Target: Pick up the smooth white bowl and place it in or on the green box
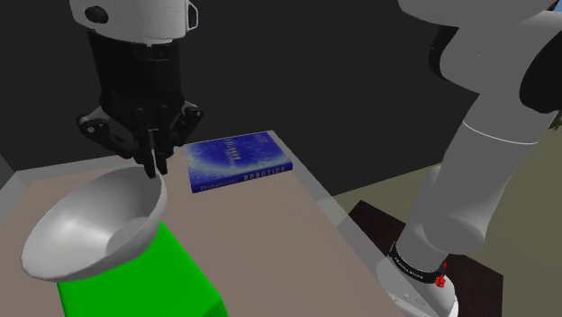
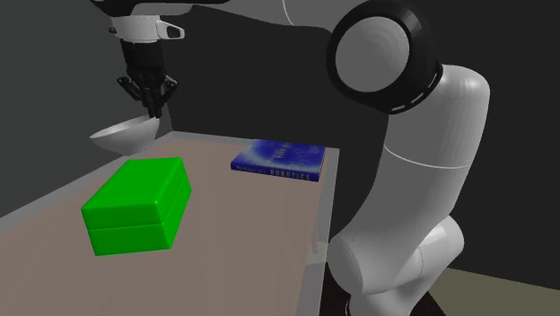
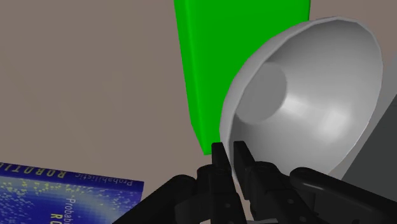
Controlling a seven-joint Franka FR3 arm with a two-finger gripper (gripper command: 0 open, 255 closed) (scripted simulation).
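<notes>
Pincer (image 3: 228,154) clamped on rim of bowl (image 3: 305,95) | bowl aloft near green box (image 3: 216,63) | I judge pickup done, placing and release left.

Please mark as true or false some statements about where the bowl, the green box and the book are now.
1. The gripper clasps the bowl by its rim. True.
2. The bowl rests on the table. False: it hangs in the air, held by the gripper.
3. The green box stands on the table. True.
4. The blue book lies on top of the green box. False: it lies on the table, apart from the box.
</notes>
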